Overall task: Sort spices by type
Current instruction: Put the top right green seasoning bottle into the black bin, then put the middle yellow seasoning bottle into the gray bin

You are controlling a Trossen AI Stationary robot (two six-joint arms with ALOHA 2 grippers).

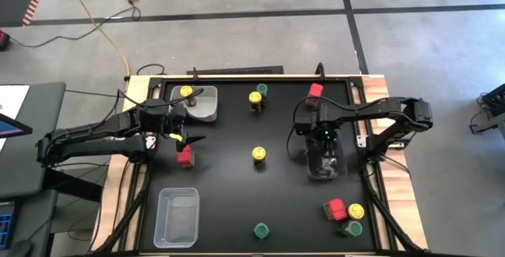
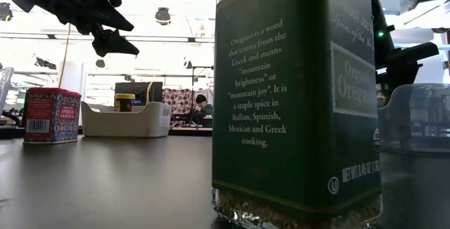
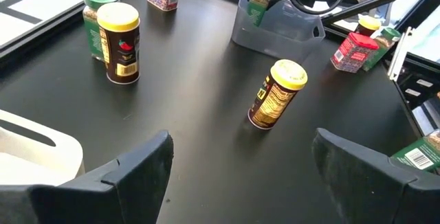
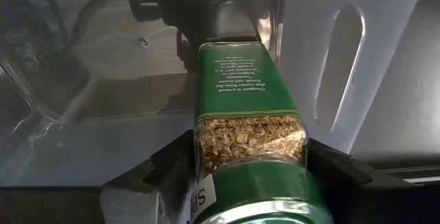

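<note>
Now, left to right:

Left hand [image 1: 186, 137]: open and empty, fingers spread wide, hovering over the counter [image 1: 229, 194].
Nearest to it: a red tin [image 1: 185, 156] stands below the hand, untouched. A white bin [image 1: 207, 109] just beyond the hand holds one yellow-lidded jar [image 1: 186, 91].
Handling, red tins: light, stiff and flat-sided. Take them across two opposite flat faces, low enough that they stay upright.
Handling, jars: rigid and probably glass, so smooth and breakable. Grip the body below the lid, not the lid itself, and set them down rather than dropping them.
Right hand [image 1: 323, 137]: closed on a green-lidded oregano jar [image 4: 247, 93], pinched across the body near the lid. The jar hangs down into the clear bin [image 1: 310, 170] directly under the hand.
Bin contents: you cannot tell what else lies in that clear bin.
Count, yellow lids: four.
Count, green lids: four, including the one in the right hand.
Count, red tins: three.
Count, bins: three, one white and two clear. The second clear bin [image 1: 162, 225] sits at the near edge of the counter.
</note>
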